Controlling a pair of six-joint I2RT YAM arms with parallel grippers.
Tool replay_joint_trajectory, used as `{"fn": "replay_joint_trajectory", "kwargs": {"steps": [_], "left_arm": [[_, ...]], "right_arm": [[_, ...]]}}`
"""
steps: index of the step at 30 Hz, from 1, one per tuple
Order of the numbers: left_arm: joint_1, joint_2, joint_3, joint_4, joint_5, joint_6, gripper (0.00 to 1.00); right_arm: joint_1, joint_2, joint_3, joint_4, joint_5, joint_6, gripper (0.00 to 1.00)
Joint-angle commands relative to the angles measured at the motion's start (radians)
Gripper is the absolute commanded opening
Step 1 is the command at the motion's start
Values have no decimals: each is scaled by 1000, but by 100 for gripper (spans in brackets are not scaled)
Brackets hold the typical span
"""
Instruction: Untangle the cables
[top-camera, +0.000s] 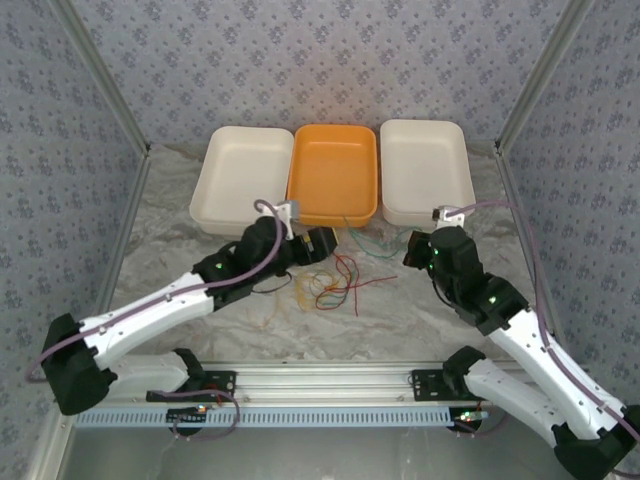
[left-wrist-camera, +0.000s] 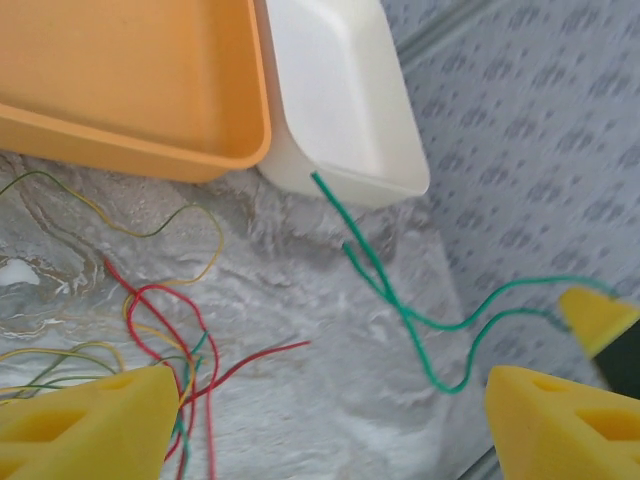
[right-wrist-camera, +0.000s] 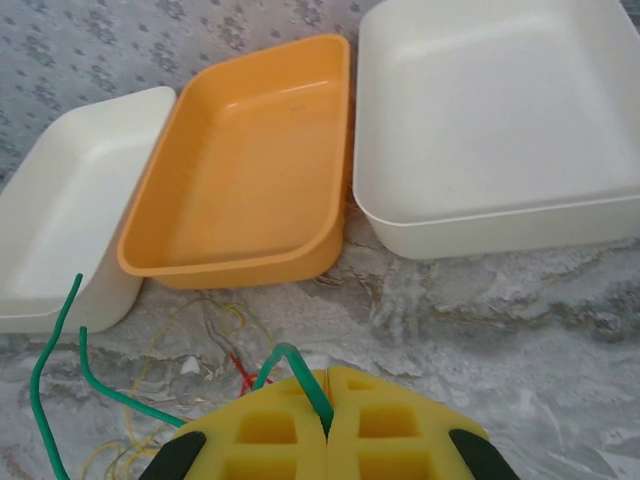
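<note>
The right gripper (right-wrist-camera: 328, 405) pinched the green cable (right-wrist-camera: 285, 352) between its closed yellow pads, while the left gripper (left-wrist-camera: 320, 430) stood wide apart, holding nothing, over the knot of red cable (left-wrist-camera: 150, 300) and yellow cable (top-camera: 308, 292). The knot lay on the crinkled grey sheet (top-camera: 170, 225) between the two arms, just near of the orange tray (top-camera: 333, 170). The wires looked hair-thin, light and springy, likely to curl back and drag their neighbours along. A free end or an uncrossed stretch away from the knot appeared the safest hold, with the pads shut fully, since such strands could slip out. The right wrist camera made the pinch plain, the green strand rising into the seam between the pads. The left wrist camera showed that cable crossing over itself and running toward the near corner of the right white tray (left-wrist-camera: 340, 100), apart from the red loops along that stretch. From above, the heap read as one loose tangle, with the orange tray beyond it.
</note>
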Motion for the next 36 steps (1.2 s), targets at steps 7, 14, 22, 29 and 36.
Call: {"fn": "replay_joint_trajectory", "kwargs": {"steps": [7, 14, 22, 29, 36], "left_arm": [[49, 92, 50, -26, 102, -207, 81], [90, 134, 27, 42, 105, -238, 64], [102, 153, 23, 86, 99, -241, 46], [103, 142, -13, 123, 93, -254, 9], [77, 80, -46, 127, 35, -247, 0]], "right_arm": [[158, 25, -16, 93, 175, -10, 0], [229, 53, -13, 105, 210, -2, 0], [268, 59, -15, 105, 237, 5, 0], [272, 55, -16, 88, 260, 32, 0], [263, 53, -19, 16, 354, 217, 0]]}}
